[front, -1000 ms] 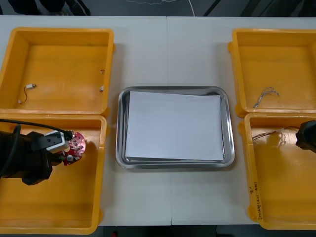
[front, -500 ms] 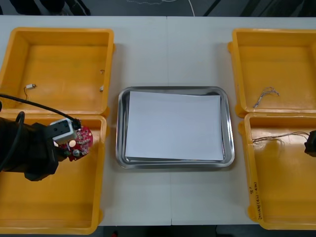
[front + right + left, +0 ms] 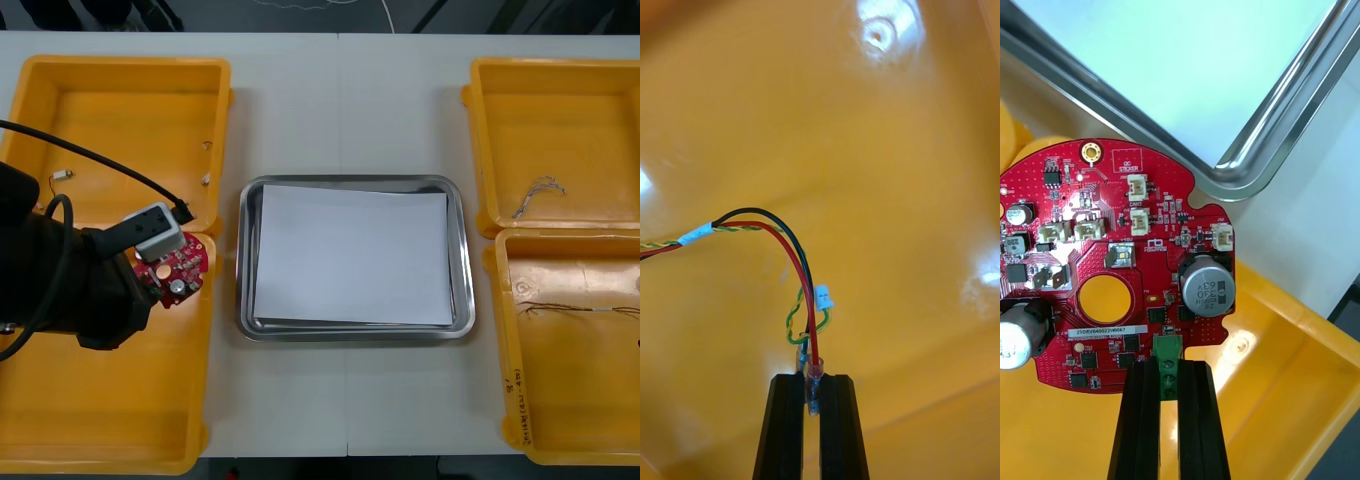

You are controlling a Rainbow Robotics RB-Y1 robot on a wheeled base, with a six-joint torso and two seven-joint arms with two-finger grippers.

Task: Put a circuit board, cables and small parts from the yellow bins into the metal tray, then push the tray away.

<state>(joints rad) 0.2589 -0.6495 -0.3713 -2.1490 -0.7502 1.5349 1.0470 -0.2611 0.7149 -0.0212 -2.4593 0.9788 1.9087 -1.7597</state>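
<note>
while the left gripper (image 3: 1166,373) pinches it by a small green terminal block (image 3: 1169,349) on its edge, the round red circuit board (image 3: 1112,262) hangs over the far right corner of the near left yellow plastic bin (image 3: 110,400), just beside the left rim of the shiny rectangular metal tray (image 3: 355,184). the two black fingers stand apart only by the width of that green block. the board is flat and glossy, with a round hole near its middle, silver can-shaped parts, small cream sockets and black chips. one side of it is cut off in the left wrist view. a white strip label reads "25drv040022h0067", a printed box says "qc sticker", and the bigger can shows "63" among marks too small to read. the tray has rounded corners and a raised mirror-like rim, and a flat white sheet (image 3: 350,255) covers its floor.

over the smooth floor of the near right yellow plastic bin (image 3: 570,420), the right gripper (image 3: 812,386) has its fingers drawn nearly together on the clear plastic ends of the red and yellow cable (image 3: 794,251). a black lead runs alongside the red one, a thin yellow and green twisted pair loops beside them with a small white plug, and a band of white tape binds the wires before they run out of the picture. handwriting on this bin's rim is too small to read. the far left yellow bin (image 3: 120,130) holds small white plugs with thin wires. the far right yellow bin (image 3: 560,120) holds a pale twisted cable (image 3: 538,195).
</note>
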